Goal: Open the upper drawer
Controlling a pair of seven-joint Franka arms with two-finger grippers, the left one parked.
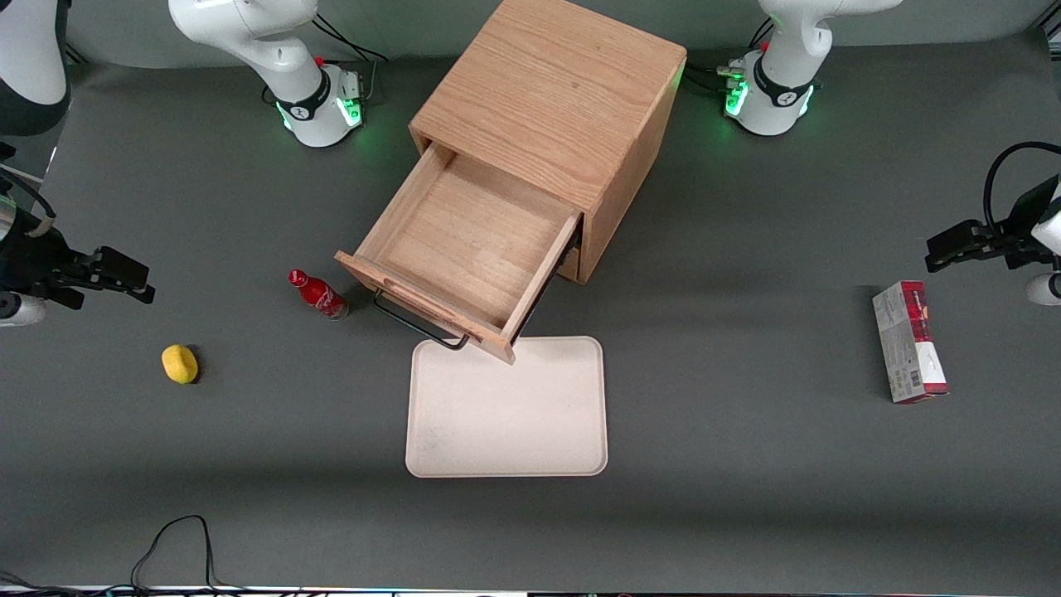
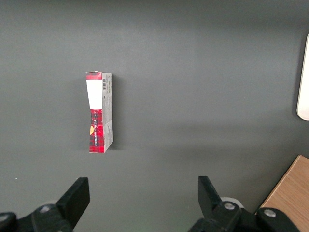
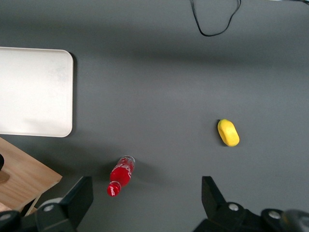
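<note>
Your right gripper (image 1: pixel 137 282) hangs above the table at the working arm's end, well apart from the cabinet (image 1: pixel 551 108), with its fingers spread wide and nothing between them; the wrist view shows the mat and the red bottle far below in the gap. The upper drawer (image 1: pixel 464 249) already stands pulled far out of the cabinet, so you should judge the opening as done or nearly so, and the step in hand is simply to keep the arm clear. If you want any more travel, come in low to the black bar handle (image 1: pixel 414 323), close squarely around its middle, and pull straight along the drawer's own line, which runs at a slant toward the front camera; an off-axis tug could bind the slides or drag the whole cabinet. Mind the red bottle (image 1: pixel 318 294) standing just beside the handle's end, and the white tray (image 1: pixel 506 410), whose edge sits under the drawer's front corner. The drawer is a wide, shallow tray of light oak, empty inside, with its grain running lengthwise and its front panel overhanging the mat. A yellow object (image 1: pixel 180 364) rests nearer the front camera than the gripper, and a red and grey box (image 1: pixel 908 342) lies toward the parked arm's end.
</note>
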